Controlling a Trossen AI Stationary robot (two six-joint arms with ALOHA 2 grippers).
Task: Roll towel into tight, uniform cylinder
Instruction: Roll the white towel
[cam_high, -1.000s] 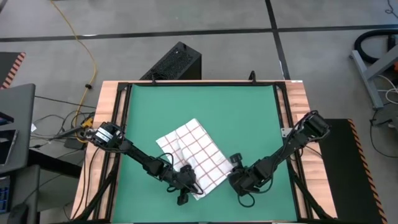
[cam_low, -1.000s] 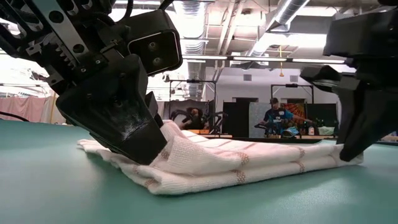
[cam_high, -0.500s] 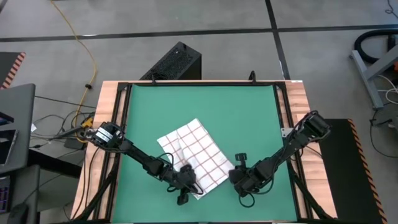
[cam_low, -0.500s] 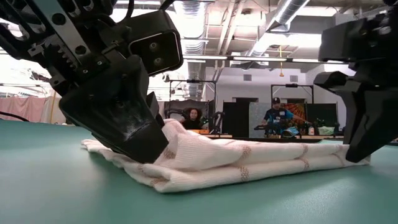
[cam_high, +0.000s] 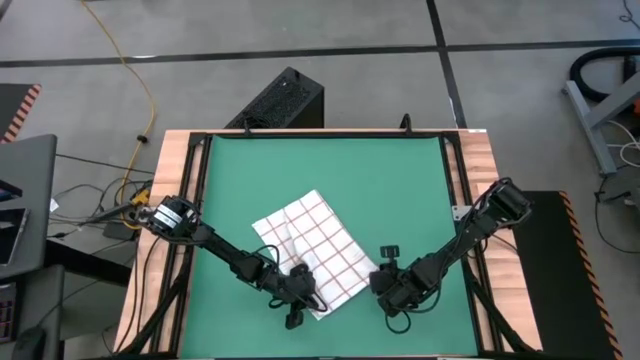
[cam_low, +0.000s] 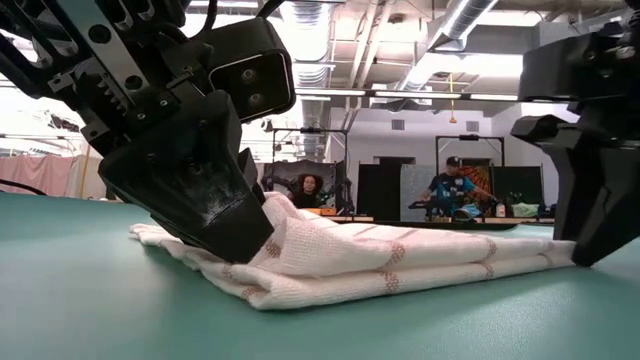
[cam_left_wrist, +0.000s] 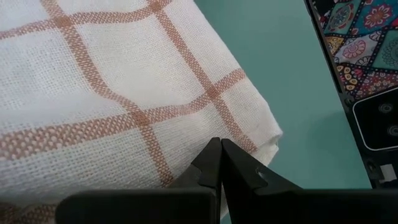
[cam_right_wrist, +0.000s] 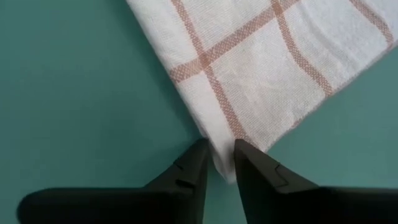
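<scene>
White checked towel (cam_high: 310, 248) lies partly folded on the green mat (cam_high: 380, 180), toward its near edge, between our two grippers. Our left gripper (cam_left_wrist: 219, 163) is clamped shut on the towel's near-left folded edge. Our right gripper (cam_right_wrist: 217, 163) has its fingers parted slightly, straddling the towel's right corner.

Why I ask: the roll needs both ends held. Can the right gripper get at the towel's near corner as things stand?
Probably yes. The right gripper sits at the towel corner, fingers slightly parted with the tip between them, nothing blocking. The left gripper is shut at the other end.
</scene>
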